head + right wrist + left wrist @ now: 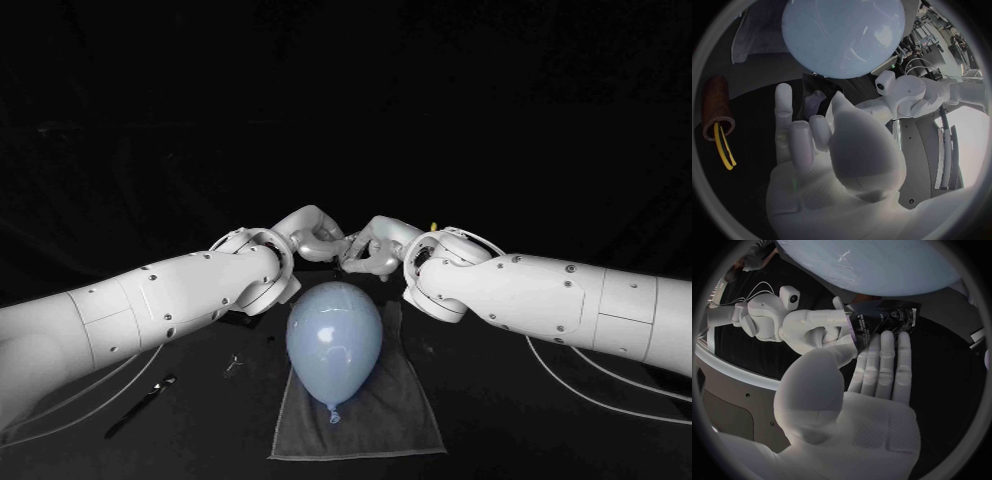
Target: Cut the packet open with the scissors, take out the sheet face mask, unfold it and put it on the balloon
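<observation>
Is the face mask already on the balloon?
No, the balloon lies bare on the grey cloth, and the right robot hand grips the dark packet.

White print on packet (879, 320), unreadable (too small)

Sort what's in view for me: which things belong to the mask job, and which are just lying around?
Job: packet, held between left hand and right hand; balloon; yellow-handled tool in brown holder, probably the scissors.
Lying about: grey cloth under the balloon; black object on the table.
</observation>
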Controlling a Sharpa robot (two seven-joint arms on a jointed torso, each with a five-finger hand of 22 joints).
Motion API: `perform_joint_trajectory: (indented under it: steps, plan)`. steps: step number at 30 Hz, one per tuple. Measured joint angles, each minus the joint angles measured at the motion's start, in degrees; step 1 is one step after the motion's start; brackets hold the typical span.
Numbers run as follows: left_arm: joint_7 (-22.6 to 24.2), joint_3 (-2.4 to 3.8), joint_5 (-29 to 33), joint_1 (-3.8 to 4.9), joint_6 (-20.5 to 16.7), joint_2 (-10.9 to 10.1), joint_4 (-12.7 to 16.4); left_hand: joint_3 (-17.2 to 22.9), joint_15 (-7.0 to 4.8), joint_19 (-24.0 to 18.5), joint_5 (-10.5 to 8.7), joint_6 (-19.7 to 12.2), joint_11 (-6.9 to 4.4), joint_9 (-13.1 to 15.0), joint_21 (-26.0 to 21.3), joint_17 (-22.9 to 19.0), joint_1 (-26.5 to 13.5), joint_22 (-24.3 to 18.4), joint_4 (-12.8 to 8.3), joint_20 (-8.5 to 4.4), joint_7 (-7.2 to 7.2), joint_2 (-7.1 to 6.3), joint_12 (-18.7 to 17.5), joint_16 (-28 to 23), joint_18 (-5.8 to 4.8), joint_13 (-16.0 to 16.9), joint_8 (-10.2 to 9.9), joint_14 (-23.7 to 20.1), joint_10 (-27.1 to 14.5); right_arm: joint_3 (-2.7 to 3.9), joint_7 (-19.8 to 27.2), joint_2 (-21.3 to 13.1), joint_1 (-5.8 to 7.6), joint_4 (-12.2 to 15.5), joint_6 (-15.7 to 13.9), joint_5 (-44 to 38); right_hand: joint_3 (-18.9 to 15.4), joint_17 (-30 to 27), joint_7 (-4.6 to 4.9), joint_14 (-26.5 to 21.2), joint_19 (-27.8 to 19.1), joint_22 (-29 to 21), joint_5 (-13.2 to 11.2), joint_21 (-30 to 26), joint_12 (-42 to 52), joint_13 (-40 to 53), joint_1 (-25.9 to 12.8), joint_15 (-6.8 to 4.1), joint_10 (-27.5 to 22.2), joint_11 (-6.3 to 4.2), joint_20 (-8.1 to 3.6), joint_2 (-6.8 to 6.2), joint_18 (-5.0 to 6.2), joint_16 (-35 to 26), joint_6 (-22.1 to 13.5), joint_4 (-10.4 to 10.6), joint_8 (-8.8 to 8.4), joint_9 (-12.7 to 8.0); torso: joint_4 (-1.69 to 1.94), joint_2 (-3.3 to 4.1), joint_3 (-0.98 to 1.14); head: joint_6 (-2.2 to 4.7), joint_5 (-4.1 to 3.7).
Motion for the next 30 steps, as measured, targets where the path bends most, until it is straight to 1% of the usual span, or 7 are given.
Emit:
perform_joint_trajectory:
  steps: [9,14,19,21,23,27,30]
  plan:
    - [-0.07,0.10,0.14,0.08,-0.39,-0.04,0.16,0.00,0.01,-0.01,0.05,-0.01,0.00,0.00,0.01,-0.01,0.00,0.00,-0.01,-0.01,0.00,0.00,0.00,0.00,0.00,0.00,0.13,0.00,-0.01,-0.06,1.48,0.07,-0.28,-0.29,-1.41,0.08,0.37,1.49,-0.08,0.54,0.57,0.36,-0.11,0.47,1.20,1.72,0.72,0.36,0.14,0.15,-0.25,0.50,-0.09,1.25,0.55,-0.37,0.15,0.00,-0.04,-0.03,-0.02,-0.16,0.04]
    - [-0.07,0.15,0.39,0.12,-0.59,-0.11,0.36,0.01,0.02,-0.21,0.05,0.13,0.01,0.00,0.21,-0.03,-0.01,0.00,-0.01,-0.21,-0.14,-0.01,0.00,0.00,0.00,0.05,0.14,0.01,-0.01,-0.08,1.77,0.22,-0.36,-0.49,-2.36,-0.11,2.26,1.53,-0.93,0.82,1.56,1.19,-0.21,1.47,4.75,3.06,2.01,0.21,0.16,0.17,-0.74,1.16,-0.39,3.79,2.84,-1.58,0.59,-0.01,-0.07,-0.04,-0.01,-0.13,0.04]
    - [-0.07,0.18,0.80,0.13,-0.75,-0.21,0.82,0.01,-0.12,-0.21,0.04,0.12,0.01,0.00,0.21,-0.04,-0.02,0.00,-0.02,-0.21,-0.14,-0.02,0.00,0.00,0.00,0.04,0.14,-0.14,-0.01,-0.10,1.64,0.39,-0.47,-0.91,-3.22,-1.51,6.95,1.70,-2.06,0.93,2.88,3.51,-0.21,4.13,10.22,3.15,3.52,-0.95,0.22,0.22,-1.64,1.63,-0.02,5.70,5.99,-4.50,1.75,0.14,-0.06,-0.04,0.00,-0.16,-0.02]
    - [-0.06,0.19,0.90,0.14,-0.81,-0.27,1.04,0.07,-0.12,-0.21,0.04,0.12,0.01,0.00,0.21,-0.03,-0.02,-0.01,-0.07,-0.21,-0.14,-0.02,0.00,0.00,0.00,0.05,0.14,-0.14,-0.01,-0.10,1.52,0.44,-0.49,-1.08,-3.41,-2.17,9.33,1.70,-2.25,0.88,3.22,5.10,-0.21,5.71,11.21,3.15,4.51,-1.09,0.23,0.21,-1.99,2.45,-0.04,6.26,6.99,-5.95,2.15,0.38,-0.06,-0.04,0.00,-0.21,-0.07]
    - [-0.05,0.20,1.02,0.14,-0.88,-0.34,1.25,0.07,-0.12,-0.21,0.03,0.11,0.02,0.00,0.21,-0.02,-0.02,-0.01,-0.07,-0.21,-0.14,-0.02,0.00,0.00,0.00,0.04,0.14,-0.15,-0.02,-0.10,1.42,0.47,-0.53,-1.21,-3.53,-2.88,11.40,1.70,-2.27,0.91,3.50,6.32,-0.23,6.84,11.55,3.15,4.54,-1.12,0.23,0.20,-2.25,2.42,-0.07,6.55,7.17,-7.05,2.38,0.55,-0.07,-0.04,-0.01,-0.25,-0.08]
    - [-0.05,0.22,1.19,0.16,-1.05,-0.53,1.65,0.07,-0.11,-0.21,0.02,0.15,0.02,0.00,0.21,0.01,-0.03,0.05,-0.07,-0.21,-0.09,-0.02,0.00,0.00,0.00,0.04,0.14,-0.15,-0.02,-0.12,1.26,0.56,-0.59,-1.35,-3.58,-4.02,15.82,1.70,-2.61,1.11,3.51,7.91,-0.33,8.14,11.83,3.14,3.28,-1.33,0.42,0.01,-2.27,3.64,-0.08,6.55,7.74,-9.09,2.84,0.96,-0.06,-0.05,-0.01,-0.32,-0.11]
    - [-0.05,0.23,1.26,0.16,-1.14,-0.63,2.00,0.07,-0.03,-0.21,0.02,0.25,0.02,0.00,0.21,0.01,-0.09,0.10,-0.07,-0.21,0.02,-0.09,0.00,0.00,0.00,0.04,0.15,-0.23,-0.02,-0.13,1.04,0.63,-0.63,-1.54,-3.59,-4.70,18.81,1.70,-2.74,1.32,3.62,8.87,-0.33,8.68,11.82,2.64,0.99,-1.54,0.95,-0.50,-2.38,2.97,-0.08,6.77,8.08,-10.57,3.49,1.39,-0.05,-0.05,-0.01,-0.34,-0.16]
